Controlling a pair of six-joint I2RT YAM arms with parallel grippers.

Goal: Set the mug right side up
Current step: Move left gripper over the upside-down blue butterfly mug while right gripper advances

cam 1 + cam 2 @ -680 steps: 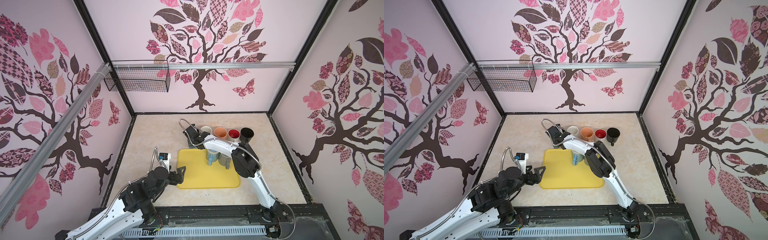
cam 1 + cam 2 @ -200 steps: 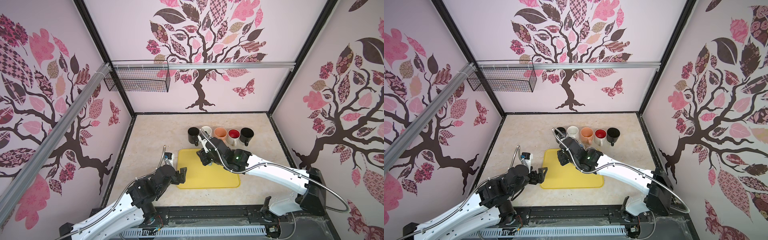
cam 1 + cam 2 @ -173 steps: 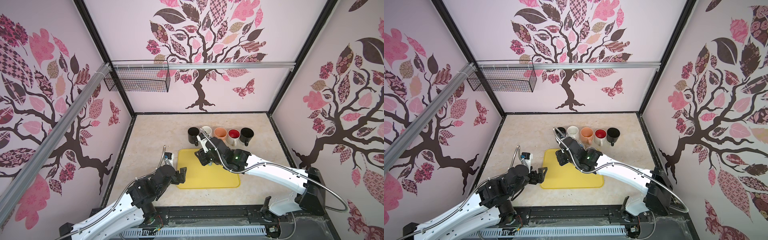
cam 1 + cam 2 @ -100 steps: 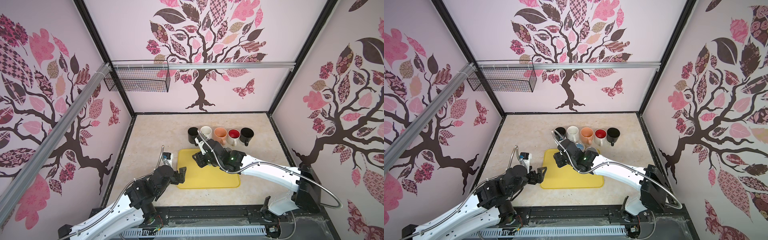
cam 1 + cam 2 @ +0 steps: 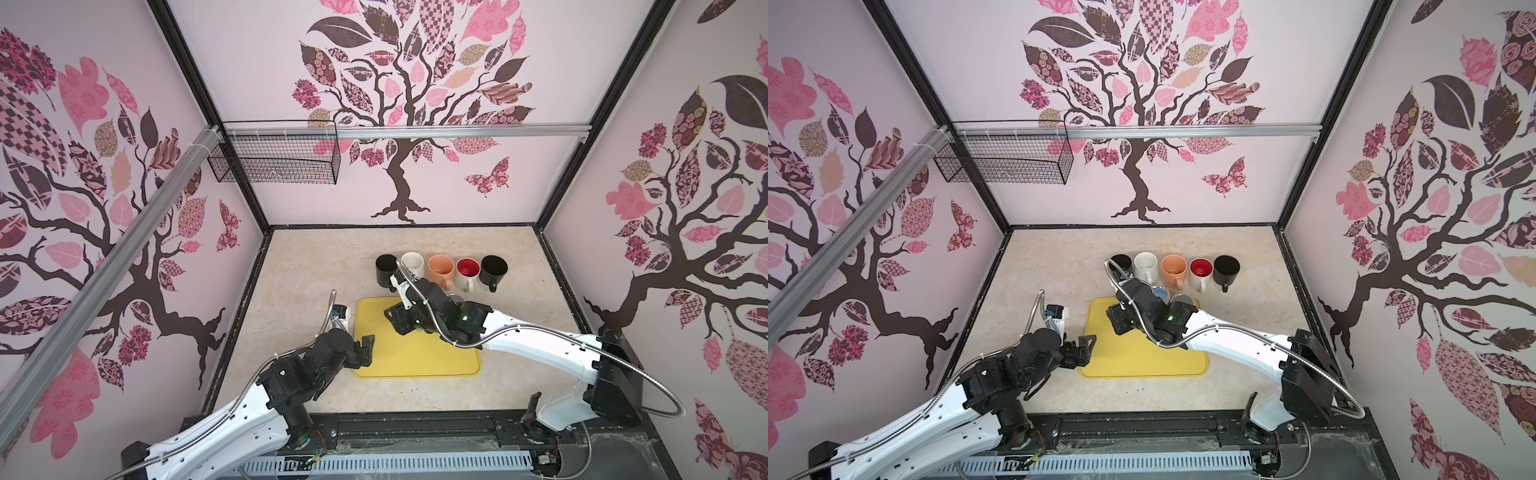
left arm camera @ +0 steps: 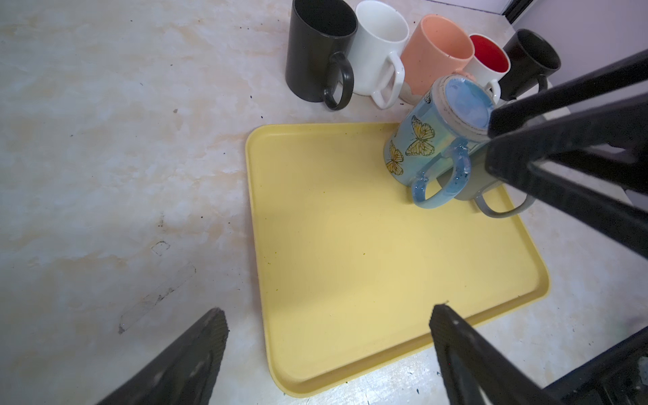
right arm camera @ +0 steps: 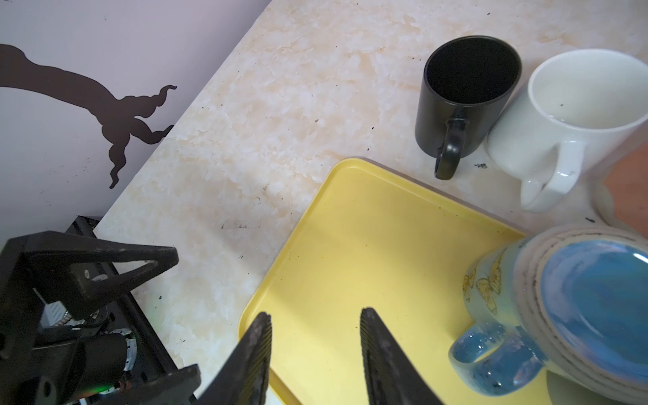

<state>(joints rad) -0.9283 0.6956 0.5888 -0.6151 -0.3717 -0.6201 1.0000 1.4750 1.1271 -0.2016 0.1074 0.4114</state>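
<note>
Butterfly mug (image 6: 431,147) spotted upside down, base up, on far right part of yellow tray (image 6: 350,252). Grey mug (image 5: 1180,300) tucked just beside it. Right gripper (image 7: 315,313) parted, nothing held, hung over tray left of mug. Left gripper (image 6: 328,310) spread wide, empty, at tray's near left edge. Row of upright mugs (image 5: 440,266) lined up behind tray.

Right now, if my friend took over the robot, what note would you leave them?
Left gripper: jaws open, empty, at the yellow tray's left edge.
Right gripper: jaws apart, empty, over the tray beside the butterfly mug.
Butterfly mug: upside down at the tray's back; grey mug close beside it, apparently upside down too.
Done: five mugs stand upright in a row behind the tray.
Left: flip the butterfly mug upright, then the grey one.
</note>
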